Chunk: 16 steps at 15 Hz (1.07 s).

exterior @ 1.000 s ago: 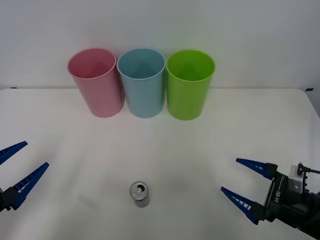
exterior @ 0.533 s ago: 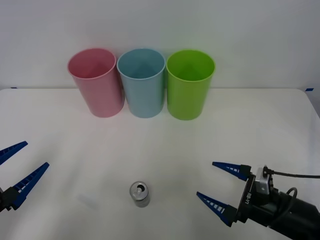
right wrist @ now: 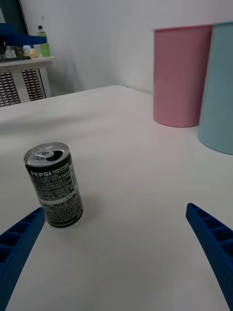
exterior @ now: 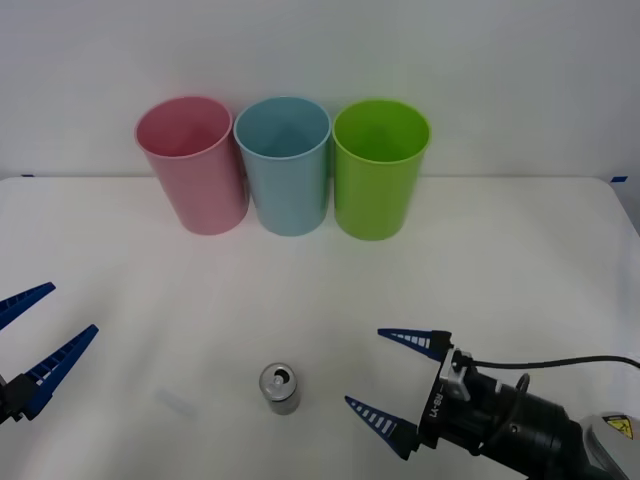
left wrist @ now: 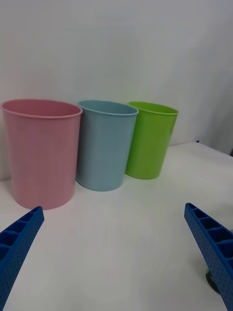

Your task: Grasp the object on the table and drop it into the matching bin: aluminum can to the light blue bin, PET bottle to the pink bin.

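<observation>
Front view first: the small silver aluminum can with the pull-tab top (exterior: 280,387) stands upright on the wide white tabletop (exterior: 500,260), near the front edge and well apart from the bins. My right gripper (exterior: 396,385) sits low, just off the can's right side, blue ribbed fingers spread wide and pointing at it, nothing between them. My left gripper (exterior: 40,340) hangs at the far left edge, also spread and empty, clearly farther from the can. At the back, the tall pink plastic bin (exterior: 193,165), the tall light blue plastic bin (exterior: 285,165) and a lime green plastic bin (exterior: 378,168) stand in a row, touching or nearly so.

Right wrist view: the can (right wrist: 53,184) shows a dark label, long axis vertical. It stands ahead of the fingers (right wrist: 213,248) and off-centre, close to one fingertip, not yet between them. I reckon I need to shift sideways to centre it before I push in and close.

Left wrist view: open fingers (left wrist: 19,238) frame the three bins; this arm is idle.
</observation>
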### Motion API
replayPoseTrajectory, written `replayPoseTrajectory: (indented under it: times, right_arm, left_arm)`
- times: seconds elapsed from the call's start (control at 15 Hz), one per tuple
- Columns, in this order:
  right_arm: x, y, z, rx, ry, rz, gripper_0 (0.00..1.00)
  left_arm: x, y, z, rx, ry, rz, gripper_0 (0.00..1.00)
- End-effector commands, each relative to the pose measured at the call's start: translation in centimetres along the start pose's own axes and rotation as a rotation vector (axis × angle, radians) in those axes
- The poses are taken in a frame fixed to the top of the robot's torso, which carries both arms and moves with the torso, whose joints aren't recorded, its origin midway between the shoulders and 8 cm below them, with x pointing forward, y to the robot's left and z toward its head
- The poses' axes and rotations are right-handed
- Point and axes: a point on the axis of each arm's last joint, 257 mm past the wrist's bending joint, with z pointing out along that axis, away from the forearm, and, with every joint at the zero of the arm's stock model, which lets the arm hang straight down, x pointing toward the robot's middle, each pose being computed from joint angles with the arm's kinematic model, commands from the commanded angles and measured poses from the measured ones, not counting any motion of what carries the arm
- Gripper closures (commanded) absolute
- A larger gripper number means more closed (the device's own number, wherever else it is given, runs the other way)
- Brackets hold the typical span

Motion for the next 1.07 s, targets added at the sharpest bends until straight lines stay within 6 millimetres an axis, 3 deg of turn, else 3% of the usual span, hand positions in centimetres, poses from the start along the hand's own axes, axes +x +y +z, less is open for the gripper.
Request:
replayPoseTrajectory:
  times: [0.07,0.67,1.07]
  right_arm:
    - [0.6,1.7,1.8,-0.022,0.016,0.005,0.0]
    - [1.7,5.6,7.2,-0.042,0.053,0.003,0.0]
    - [3.1,5.3,11.6,-0.033,0.07,-0.001,0.0]
  left_arm:
    - [0.0,0.0,0.0,0.0,0.0,0.0,0.0]
    - [0.0,0.0,0.0,0.0,0.0,0.0,0.0]
    - [0.0,0.0,0.0,0.0,0.0,0.0,0.0]
